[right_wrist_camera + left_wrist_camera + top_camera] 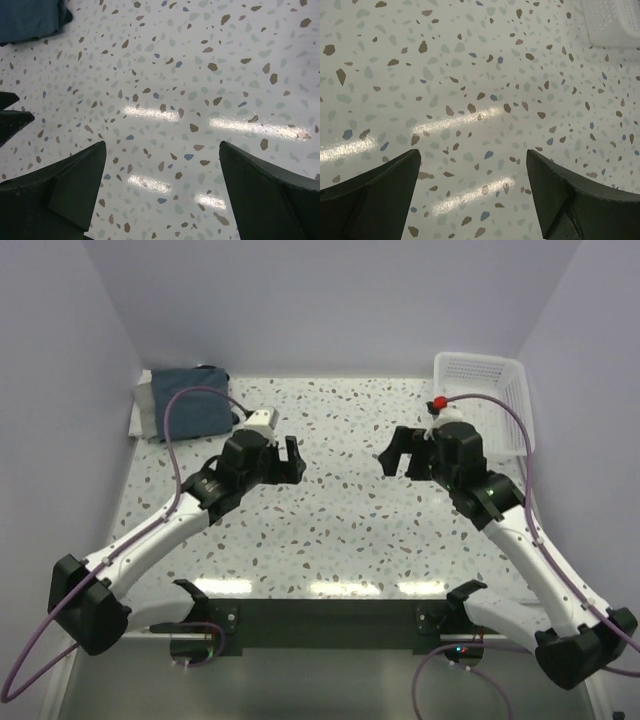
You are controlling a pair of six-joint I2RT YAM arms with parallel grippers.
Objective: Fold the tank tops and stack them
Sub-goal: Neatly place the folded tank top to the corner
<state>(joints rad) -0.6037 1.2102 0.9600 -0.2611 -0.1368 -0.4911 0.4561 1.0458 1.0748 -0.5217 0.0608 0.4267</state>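
Observation:
The navy blue tank top (187,413) lies folded at the table's far left corner, and its edge shows in the right wrist view (30,17). A paler grey cloth edge (143,416) sticks out under it on the left; I cannot tell if it is the grey tank top. My left gripper (291,458) is open and empty over the bare table, right of the folded stack; its jaws stand wide apart in the left wrist view (472,152). My right gripper (393,456) is open and empty, facing the left one across the table's middle (162,143).
A white plastic mesh basket (487,375) stands at the far right corner, and its corner shows in the left wrist view (615,22). The speckled terrazzo tabletop (340,530) lies between purple walls. The left gripper's fingers (11,116) show at the left edge of the right wrist view.

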